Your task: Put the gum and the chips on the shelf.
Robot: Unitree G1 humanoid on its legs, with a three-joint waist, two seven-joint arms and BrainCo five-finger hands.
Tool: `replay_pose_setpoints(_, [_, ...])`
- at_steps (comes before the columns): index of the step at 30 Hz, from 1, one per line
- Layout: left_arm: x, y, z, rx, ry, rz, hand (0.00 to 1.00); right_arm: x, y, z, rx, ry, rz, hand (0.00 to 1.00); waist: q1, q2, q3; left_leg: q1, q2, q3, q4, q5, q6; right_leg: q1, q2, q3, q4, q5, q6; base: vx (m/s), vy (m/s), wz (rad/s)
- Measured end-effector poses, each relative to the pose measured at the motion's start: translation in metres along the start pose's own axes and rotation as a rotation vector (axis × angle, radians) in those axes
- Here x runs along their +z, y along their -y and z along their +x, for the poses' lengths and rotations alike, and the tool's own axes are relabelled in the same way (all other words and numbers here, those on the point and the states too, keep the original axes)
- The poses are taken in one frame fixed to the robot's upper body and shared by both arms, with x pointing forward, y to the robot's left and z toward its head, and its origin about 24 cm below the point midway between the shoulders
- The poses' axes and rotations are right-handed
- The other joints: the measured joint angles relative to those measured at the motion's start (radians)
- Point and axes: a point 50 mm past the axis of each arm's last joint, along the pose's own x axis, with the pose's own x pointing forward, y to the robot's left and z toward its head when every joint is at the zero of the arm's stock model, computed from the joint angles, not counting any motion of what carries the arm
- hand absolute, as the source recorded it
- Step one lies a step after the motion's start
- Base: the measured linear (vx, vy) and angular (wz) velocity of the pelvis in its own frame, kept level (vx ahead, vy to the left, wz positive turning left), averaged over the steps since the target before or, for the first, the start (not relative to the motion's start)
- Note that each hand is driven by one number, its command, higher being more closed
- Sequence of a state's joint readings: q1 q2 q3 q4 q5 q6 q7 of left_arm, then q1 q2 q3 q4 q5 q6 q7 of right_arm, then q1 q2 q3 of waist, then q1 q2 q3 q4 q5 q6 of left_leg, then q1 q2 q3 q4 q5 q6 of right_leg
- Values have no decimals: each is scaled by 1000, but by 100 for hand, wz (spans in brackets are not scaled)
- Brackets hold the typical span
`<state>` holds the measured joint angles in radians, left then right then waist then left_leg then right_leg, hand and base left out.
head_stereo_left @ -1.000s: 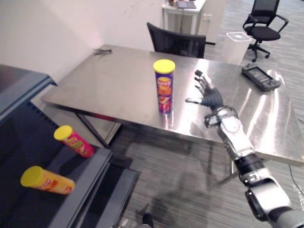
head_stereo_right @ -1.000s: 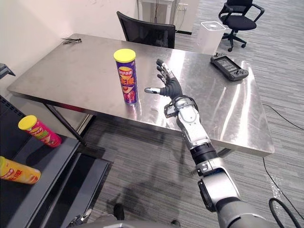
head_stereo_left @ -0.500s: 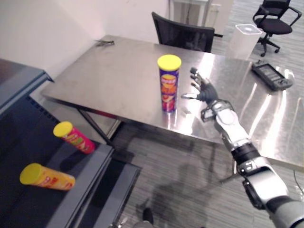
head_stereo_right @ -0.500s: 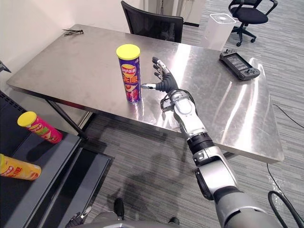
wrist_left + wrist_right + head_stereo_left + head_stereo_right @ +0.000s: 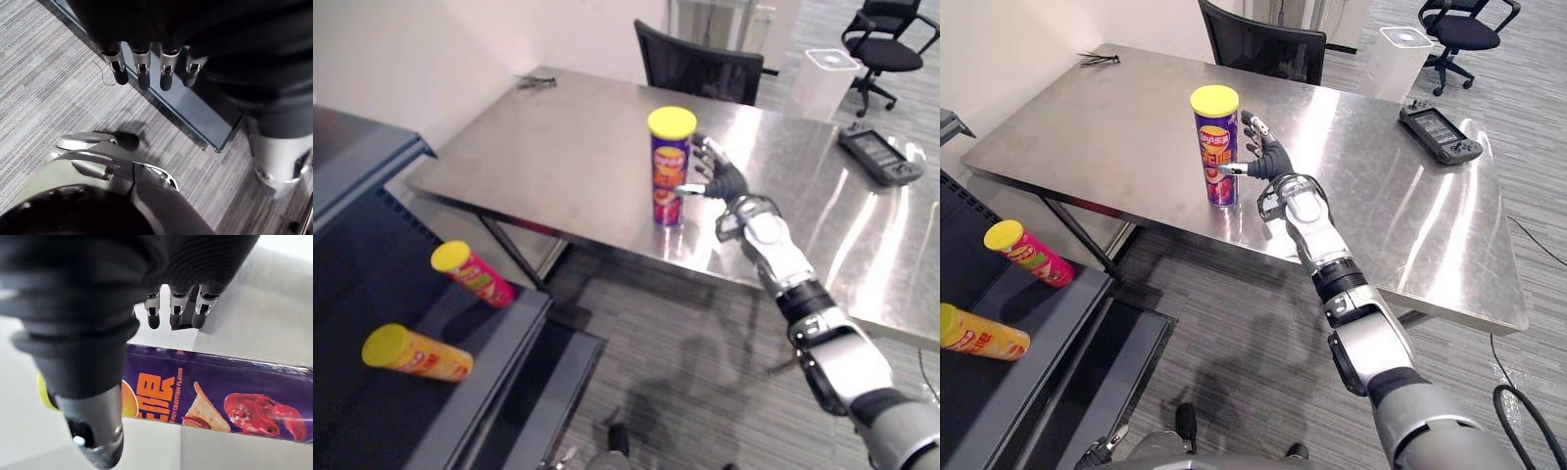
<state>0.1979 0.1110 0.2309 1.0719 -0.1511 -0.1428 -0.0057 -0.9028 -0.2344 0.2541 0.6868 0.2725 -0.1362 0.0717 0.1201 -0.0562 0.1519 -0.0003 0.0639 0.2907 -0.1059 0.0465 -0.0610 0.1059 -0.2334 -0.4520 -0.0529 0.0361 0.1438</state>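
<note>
The right robot hand [image 5: 718, 178] is reaching for the can [image 5: 671, 166] of chips, which is standing upright on the desk [image 5: 548, 166]. The hand is sitting just right of the can and is spread. Its thumb [image 5: 93, 423] is pointing across the can's near side and its fingers [image 5: 175, 313] are stretching past its far side, with none curling round it. Whether the thumb tip is touching the can, I cannot tell.

I am judging the grasp to be in hand but not yet made. The next move is calling for a square close round the can's middle, since a tall can is likely to tip. After that comes a lift and a carry to the shelf [image 5: 499, 357] down and left of the can, where a red can [image 5: 472, 274] and an orange can [image 5: 416, 354] are standing. The left robot hand [image 5: 142, 68] is hanging idle, fingers straight.
</note>
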Motion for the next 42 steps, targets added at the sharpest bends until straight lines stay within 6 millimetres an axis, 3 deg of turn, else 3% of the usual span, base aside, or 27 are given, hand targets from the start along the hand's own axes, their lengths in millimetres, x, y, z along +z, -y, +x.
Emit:
replay_pose_setpoints(5, [5, 1, 1, -4, 15, -1, 0, 0, 0, 0, 1, -1, 0, 0, 20, -4, 13, -4, -3, -3, 0, -3, -4, 2, 0, -5, -6, 0, 0, 4, 2, 4])
replay_pose_setpoints(12, [5, 1, 1, -2, 17, -5, 0, -1, -8, 5, 18, -20, 8, 0, 24, -7, 15, -12, -6, -13, 1, 4, 4, 2, -1, -13, -13, 0, 0, 49, -9, 5])
replay_pose_setpoints(13, [5, 1, 1, -2, 17, -5, 0, -1, -11, 6, 23, -20, 11, 100, 24, -7, 15, -12, -5, -17, 2, 4, 4, 3, 0, -16, -12, 0, 0, 68, -22, 5])
replay_pose_setpoints(17, [5, 1, 1, -3, 17, -5, 0, -3, -17, 10, 35, -51, -11, 100, 26, -7, 15, -12, 5, -28, 7, 8, 0, 2, 5, -23, 1, 1, -1, 33, -26, 6])
replay_pose_setpoints(20, [6, 2, 1, -4, 23, -3, 0, -3, -19, 14, 48, -72, -35, 100, 30, -6, 15, -16, 34, -32, 7, 18, -6, -5, 27, -15, 7, 22, -29, -7, -37, 0])
replay_pose_setpoints(29, [14, 6, 4, -13, 41, -5, 0, 10, -16, 20, 45, -44, -88, 100, 49, -7, 15, -48, 66, -46, 7, 42, -16, -35, 57, -2, 16, 23, -30, -45, -18, 1])
replay_pose_setpoints(34, [14, 6, 4, -11, 41, -7, 0, 40, -19, 21, 34, 87, -79, 100, 47, -7, 15, -54, 69, -19, 2, 52, -21, -47, 62, 29, -17, 20, -30, -112, -12, -21])
replay_pose_setpoints(38, [17, 10, 5, -17, 38, -13, 0, 66, -1, -2, -15, 269, -34, 100, 40, -6, 14, -51, 70, -9, 1, 68, -21, -51, 62, 42, -15, -2, -25, -84, -9, -8])
replay_pose_setpoints(42, [13, 8, 4, -12, 24, -13, 0, 65, 13, -33, -69, 350, -10, 100, 17, -10, 7, -50, 78, -6, 0, 77, -24, -53, 69, 49, -13, -3, -26, -52, -3, -5])
